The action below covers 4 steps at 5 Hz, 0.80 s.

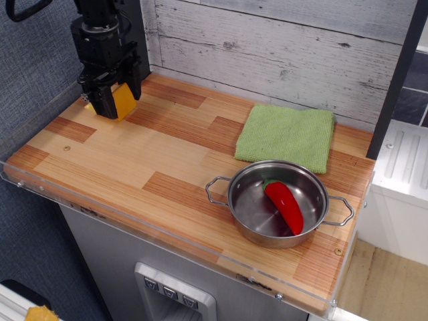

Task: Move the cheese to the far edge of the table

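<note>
My gripper [112, 101] is matte black all over, a blocky, boxy build with hard edges and two thick flat fingers [100, 103] at the bottom. Above it my wrist is a stack of dark, squared-off housings, black on black, seams and small recesses just visible between the sections. A black cable [27, 12] loops out in a rounded curve from my upper part. Any screws or markings are too dark to make out.
</note>
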Motion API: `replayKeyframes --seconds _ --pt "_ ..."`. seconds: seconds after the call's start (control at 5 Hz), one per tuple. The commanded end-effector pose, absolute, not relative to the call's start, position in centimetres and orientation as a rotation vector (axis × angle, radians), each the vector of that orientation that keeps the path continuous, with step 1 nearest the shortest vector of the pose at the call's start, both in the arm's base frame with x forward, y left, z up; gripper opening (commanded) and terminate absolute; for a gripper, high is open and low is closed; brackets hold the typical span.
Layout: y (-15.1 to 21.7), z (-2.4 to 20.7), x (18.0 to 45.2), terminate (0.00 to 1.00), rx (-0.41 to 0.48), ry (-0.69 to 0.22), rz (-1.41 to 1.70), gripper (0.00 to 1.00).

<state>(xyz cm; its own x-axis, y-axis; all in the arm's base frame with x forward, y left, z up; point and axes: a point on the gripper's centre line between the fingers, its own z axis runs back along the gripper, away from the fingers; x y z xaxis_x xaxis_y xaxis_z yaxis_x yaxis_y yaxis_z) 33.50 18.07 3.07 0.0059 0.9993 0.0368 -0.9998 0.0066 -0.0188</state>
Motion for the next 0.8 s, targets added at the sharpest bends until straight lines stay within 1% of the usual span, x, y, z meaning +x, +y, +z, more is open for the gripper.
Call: replayKeyframes --seconds 0.0,0.2,0.4,0.6 --pt "19.1 3.8 34.2 0.0 -0.005 -0.077 1.554 0.0" --pt "19.4 3.6 33.8 0.0 0.01 -0.072 1.566 0.0" --pt "19.6 3.9 33.3 0.0 0.029 -0.053 1.581 1.0" --pt "19.6 4.2 33.1 0.0 0.038 -0.085 1.582 1.0"
